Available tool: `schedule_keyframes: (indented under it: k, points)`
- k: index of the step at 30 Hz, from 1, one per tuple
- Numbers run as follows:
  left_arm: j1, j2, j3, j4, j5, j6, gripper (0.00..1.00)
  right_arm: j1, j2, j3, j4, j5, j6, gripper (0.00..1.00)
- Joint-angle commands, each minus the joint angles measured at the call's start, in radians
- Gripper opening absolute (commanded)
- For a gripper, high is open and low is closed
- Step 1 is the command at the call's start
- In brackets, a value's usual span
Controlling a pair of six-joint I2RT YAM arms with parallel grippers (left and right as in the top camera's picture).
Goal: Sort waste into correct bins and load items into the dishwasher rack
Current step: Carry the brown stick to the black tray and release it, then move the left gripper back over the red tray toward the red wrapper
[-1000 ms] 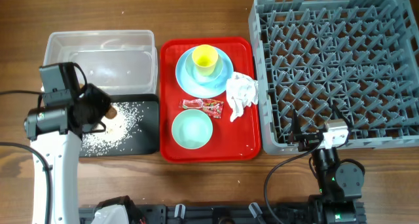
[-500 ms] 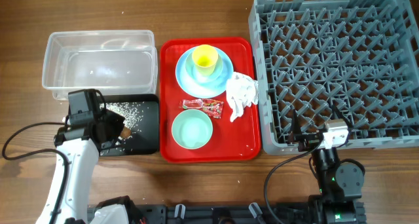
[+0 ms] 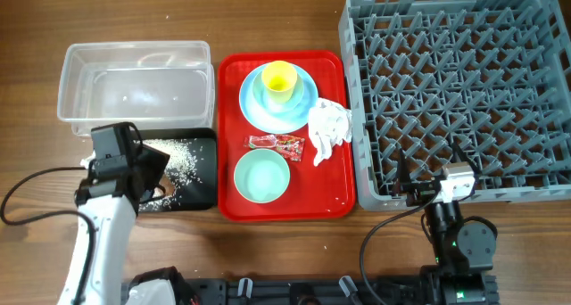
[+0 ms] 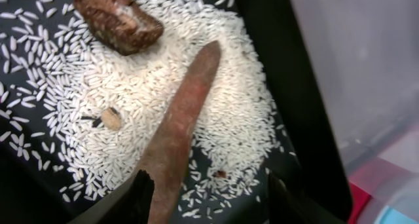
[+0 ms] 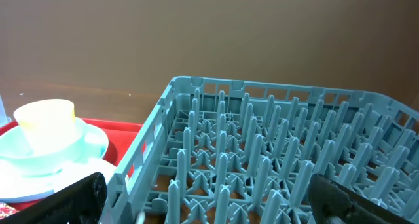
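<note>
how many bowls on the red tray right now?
2. Mint-green bowl alone on the red tray's near half; light blue bowl on the plate at its far end, yellow cup inside it. No others visible.

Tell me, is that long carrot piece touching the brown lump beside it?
Apart. The left wrist view shows white rice lying in the gap between the carrot piece and the brown lump.

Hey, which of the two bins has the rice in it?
The shallow black tray, under the left pincer: white rice grains cover its floor, while the clear tub behind it shows none.
</note>
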Motion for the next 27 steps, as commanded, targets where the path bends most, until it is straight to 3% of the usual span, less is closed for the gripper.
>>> schedule_keyframes:
  k: [1,5,10,12,16,17,22,27]
  points:
    - [0.002,-0.122,0.079,-0.017,0.168,0.098,0.56,-0.002,-0.005,-0.001,0.003,0.006,-0.005,1.00]
    - [-0.068,-0.225,0.125,-0.016,0.465,0.129,0.52,-0.002,-0.005,-0.001,0.003,0.006,-0.005,1.00]
    - [-0.269,-0.236,0.125,-0.006,0.515,0.129,0.48,-0.002,-0.005,-0.001,0.003,0.006,-0.005,1.00]
    - [-0.389,-0.208,0.125,0.009,0.463,0.124,0.40,-0.002,-0.005,-0.001,0.003,0.006,-0.005,1.00]
    - [-0.576,-0.117,0.125,0.054,0.296,0.124,0.09,-0.002,-0.005,-0.001,0.003,0.006,-0.005,1.00]
    - [-0.620,-0.082,0.125,0.068,0.238,0.124,0.05,-0.002,-0.005,-0.001,0.003,0.006,-0.005,1.00]
    - [-0.678,0.062,0.125,0.083,0.021,0.125,0.04,-0.002,-0.005,-0.001,0.003,0.006,-0.005,1.00]
    - [-0.678,0.168,0.125,0.124,0.008,0.125,0.04,-0.002,-0.005,-0.001,0.003,0.006,-0.005,1.00]
